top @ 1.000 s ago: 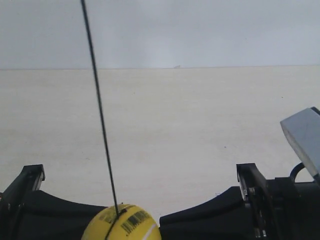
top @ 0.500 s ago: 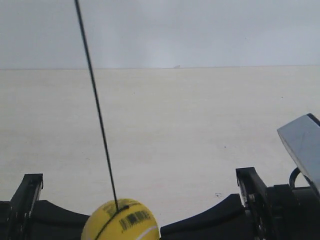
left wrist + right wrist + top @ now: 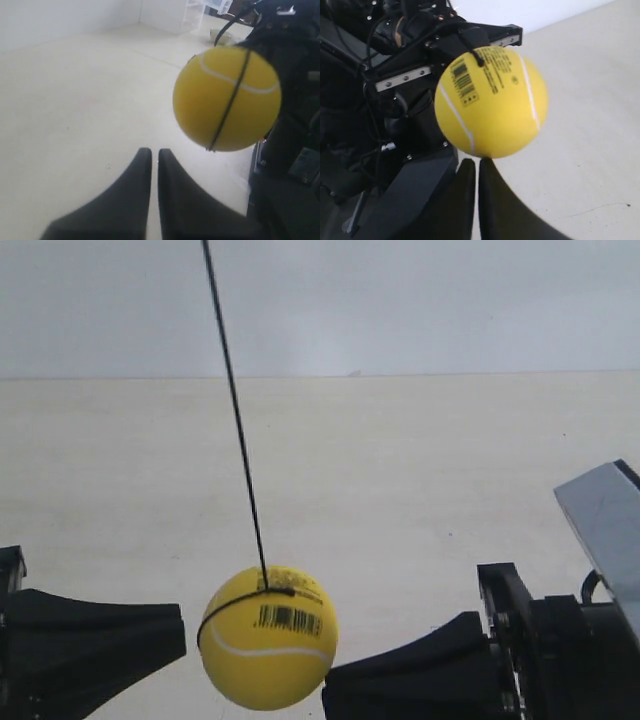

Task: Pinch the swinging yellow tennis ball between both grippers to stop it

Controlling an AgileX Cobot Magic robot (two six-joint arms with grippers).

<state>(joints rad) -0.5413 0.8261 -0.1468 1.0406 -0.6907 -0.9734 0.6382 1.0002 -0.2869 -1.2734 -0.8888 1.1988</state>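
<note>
Spreading wide under it all is the pale table (image 3: pixel 420 500). The left gripper (image 3: pixel 154 151) and the right gripper (image 3: pixel 476 162) are both squeezed closed on nothing, one at each side of the yellow tennis ball (image 3: pixel 267 637). The ball hangs from a thin black cord (image 3: pixel 237 430).

Pale surface (image 3: pixel 420 500) (grey wall (image 3: pixel 420 300) behind)

My left gripper (image 3: pixel 154 152): matte black, two wedge fingers (image 3: pixel 125 200); grey screwed rail (image 3: pixel 402 78) behind its jaws. My right gripper (image 3: pixel 476 162): same black wedges; looped black cable (image 3: pixel 226 27) behind its jaws.
</note>
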